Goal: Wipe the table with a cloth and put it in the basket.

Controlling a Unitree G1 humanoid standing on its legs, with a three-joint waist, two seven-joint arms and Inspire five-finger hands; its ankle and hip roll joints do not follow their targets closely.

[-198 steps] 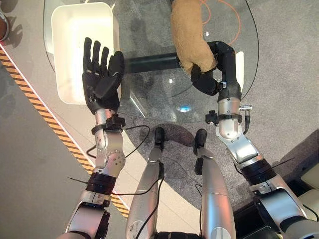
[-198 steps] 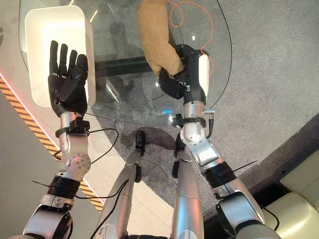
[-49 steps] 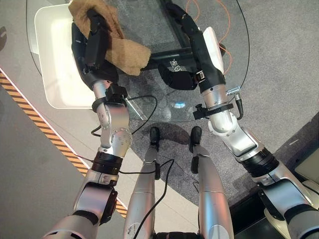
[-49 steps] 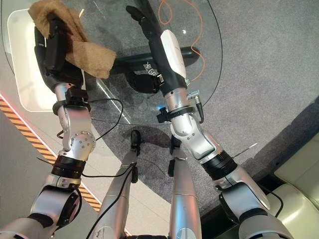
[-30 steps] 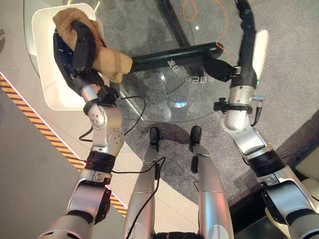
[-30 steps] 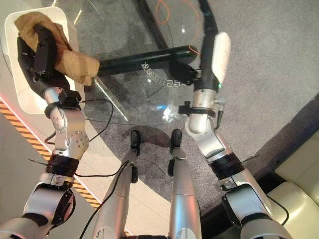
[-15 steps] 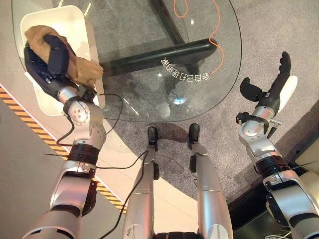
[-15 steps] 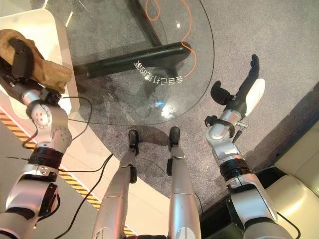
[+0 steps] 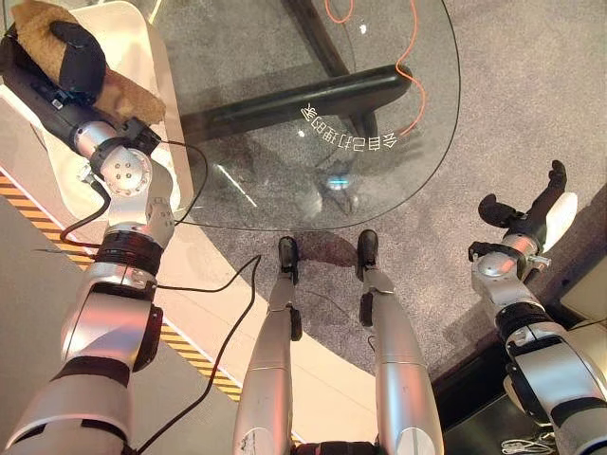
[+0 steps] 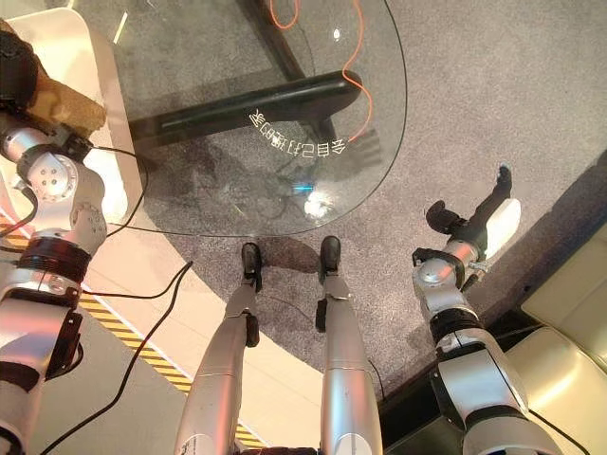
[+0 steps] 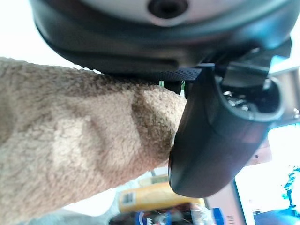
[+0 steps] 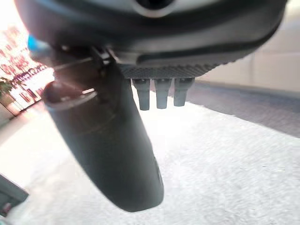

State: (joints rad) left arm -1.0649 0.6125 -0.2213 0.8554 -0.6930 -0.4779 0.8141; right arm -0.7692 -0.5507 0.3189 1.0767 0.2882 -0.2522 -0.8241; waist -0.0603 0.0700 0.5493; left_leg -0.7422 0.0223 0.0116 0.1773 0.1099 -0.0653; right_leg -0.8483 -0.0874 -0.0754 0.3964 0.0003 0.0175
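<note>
We see the left robot hand [image 9: 66, 59] at the far left, its thumb and fingers curled round the tan cloth [image 9: 123, 90]; in its wrist view the thumb [image 11: 211, 136] presses into the fleecy cloth [image 11: 79, 150], pinching it against the palm; the cloth hangs over the white basket [image 9: 152, 57], which sits at the left edge of the round glass table [image 9: 285, 142]; we cannot tell whether the cloth touches the basket's floor. The right robot hand [image 9: 536, 204] hangs well clear of the table, out to the right above the grey carpet [image 9: 512, 95], fingers straight and spread from the thumb, holding nothing; its wrist view shows the thumb [image 12: 108, 150] apart from the fingertips [image 12: 161, 96]. Through the glass we see the table's dark base [image 9: 294, 100], and on the glass itself an orange line; a black-and-yellow striped strip [image 9: 194, 355] runs along the floor at left.
</note>
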